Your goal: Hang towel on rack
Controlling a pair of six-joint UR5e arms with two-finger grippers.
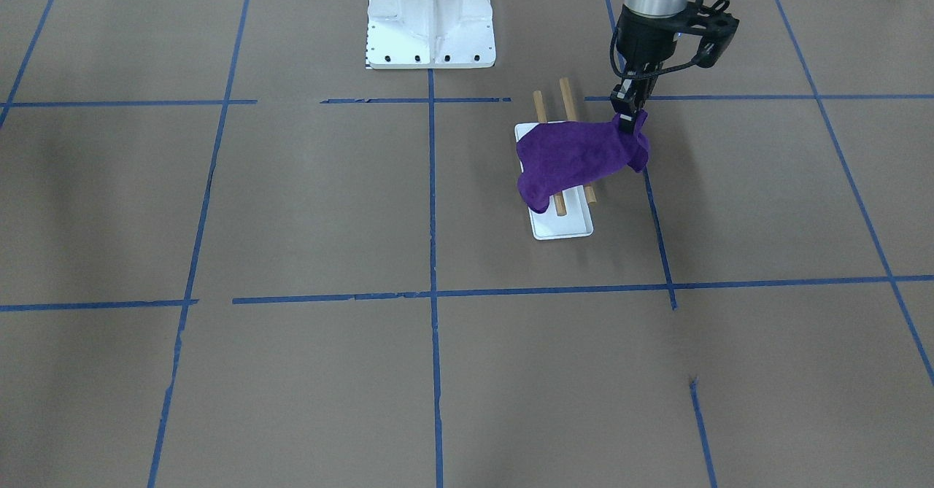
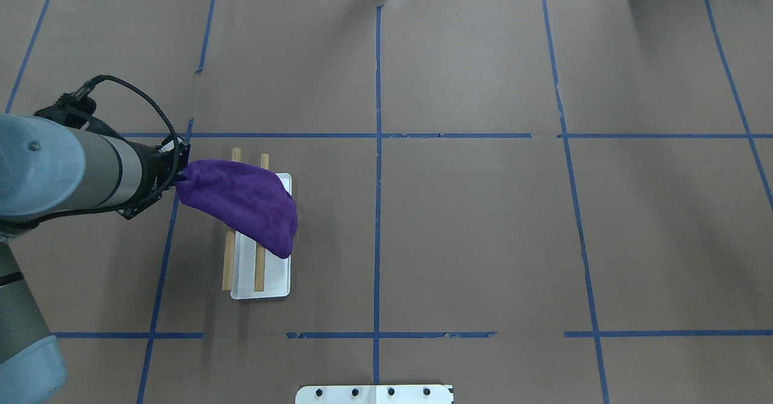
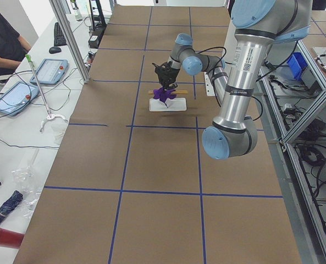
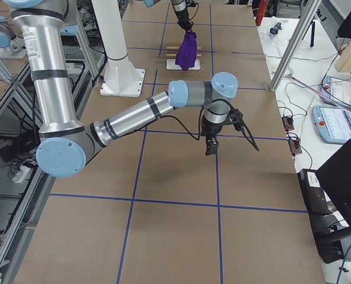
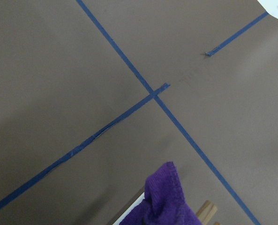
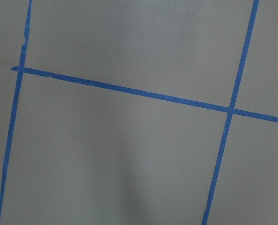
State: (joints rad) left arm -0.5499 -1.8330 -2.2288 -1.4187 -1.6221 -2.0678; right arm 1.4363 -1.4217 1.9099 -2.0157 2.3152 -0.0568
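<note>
A purple towel (image 1: 576,156) lies draped across the two wooden rods (image 1: 568,98) of the rack, over its white tray base (image 1: 563,229). My left gripper (image 1: 626,119) is shut on the towel's corner and holds it up at the rack's side. In the overhead view the towel (image 2: 241,202) covers the far half of the rack (image 2: 266,286), and my left gripper (image 2: 180,177) is at the towel's left end. The left wrist view shows the towel's corner (image 5: 162,201). My right gripper (image 4: 211,148) hangs over bare table far from the rack; I cannot tell whether it is open or shut.
The white bolted robot pedestal (image 1: 430,21) stands behind the rack. The table is brown paper with blue tape lines (image 2: 377,150). Operators' tables with tablets (image 3: 47,71) run along the far side.
</note>
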